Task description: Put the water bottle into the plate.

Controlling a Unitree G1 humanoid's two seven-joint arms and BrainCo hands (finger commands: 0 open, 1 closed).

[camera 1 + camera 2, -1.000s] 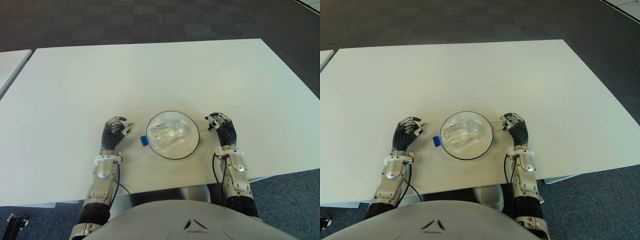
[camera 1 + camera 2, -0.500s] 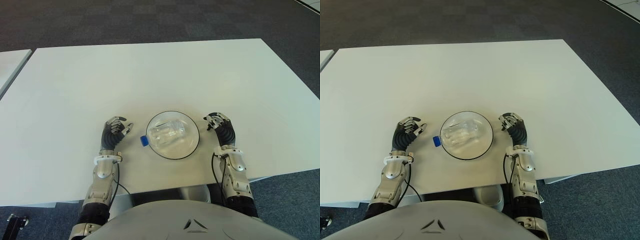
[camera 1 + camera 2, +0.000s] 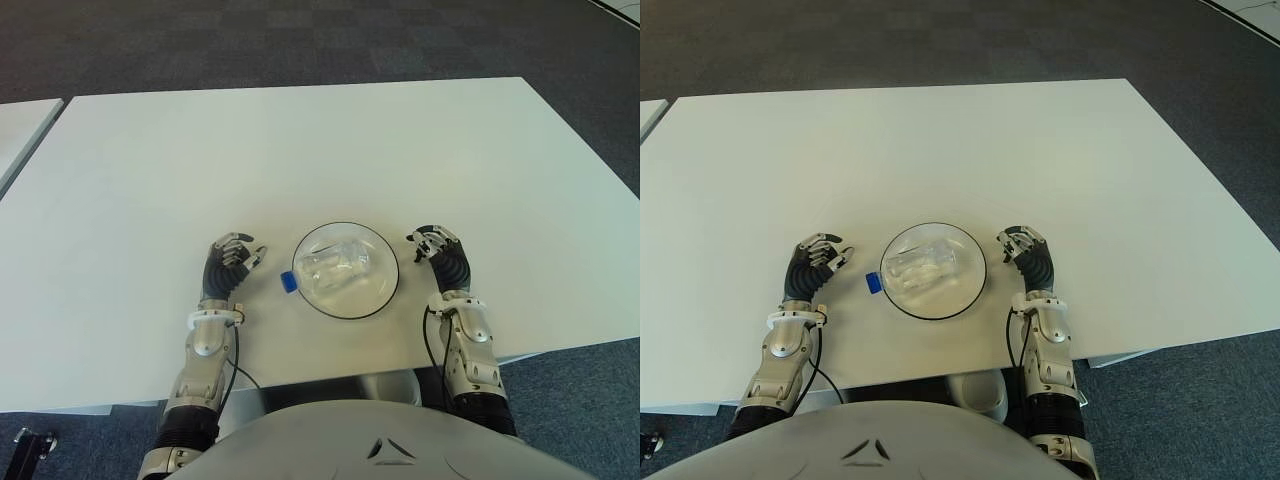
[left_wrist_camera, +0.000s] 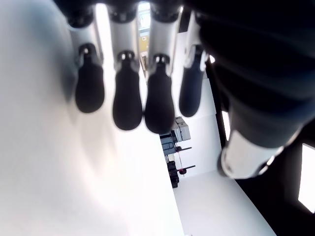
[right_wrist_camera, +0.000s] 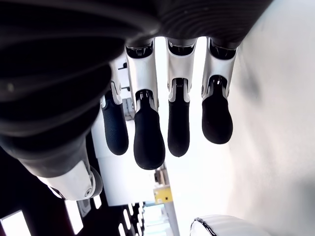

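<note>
A clear water bottle (image 3: 336, 268) lies on its side in the glass plate (image 3: 383, 292) near the table's front edge; its blue cap (image 3: 287, 282) pokes out over the plate's left rim. My left hand (image 3: 233, 258) is just left of the cap, fingers loosely curled and holding nothing. My right hand (image 3: 437, 246) is just right of the plate, fingers relaxed and empty. The left wrist view shows my left fingertips (image 4: 127, 105) over bare table. In the right wrist view my right fingertips (image 5: 148, 145) hang over the table with the plate's rim (image 5: 221, 223) at the picture's edge.
The white table (image 3: 300, 150) stretches wide beyond the plate. A second white table (image 3: 20, 125) stands at the far left. Dark carpet (image 3: 300, 40) lies behind the table.
My right hand has closed very slightly. The bottle, the plate and my left hand have not moved.
</note>
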